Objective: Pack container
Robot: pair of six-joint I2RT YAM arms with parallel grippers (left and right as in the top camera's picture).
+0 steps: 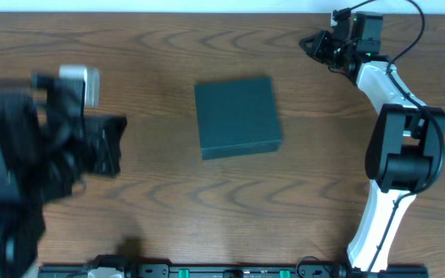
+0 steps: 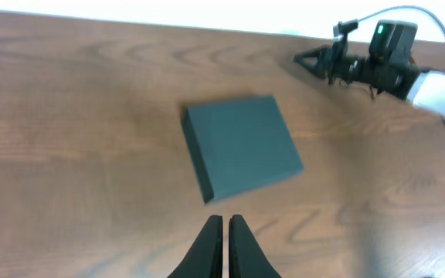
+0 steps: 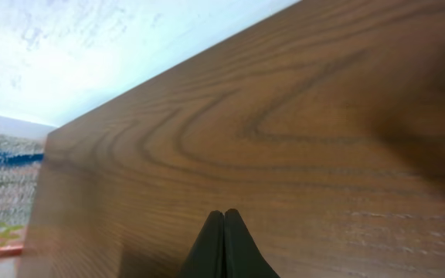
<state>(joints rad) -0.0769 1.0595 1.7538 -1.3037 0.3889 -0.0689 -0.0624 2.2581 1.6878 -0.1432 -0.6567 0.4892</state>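
Dark teal container (image 2: 242, 147) lies ahead of my left claw (image 2: 224, 222), well apart from my right claw (image 3: 223, 213). The left is open a thin slit, the right is pressed together, both empty.

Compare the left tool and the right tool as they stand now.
1. The left tool shows a thin slit between its fingers; the right tool has its fingers pressed together.
2. The left tool faces the container, which lies just ahead of it; the right tool faces only bare table near its edge.
3. From overhead, the left tool is blurred and the right tool is sharp.
Shared: both are dark, tapered and hold nothing.
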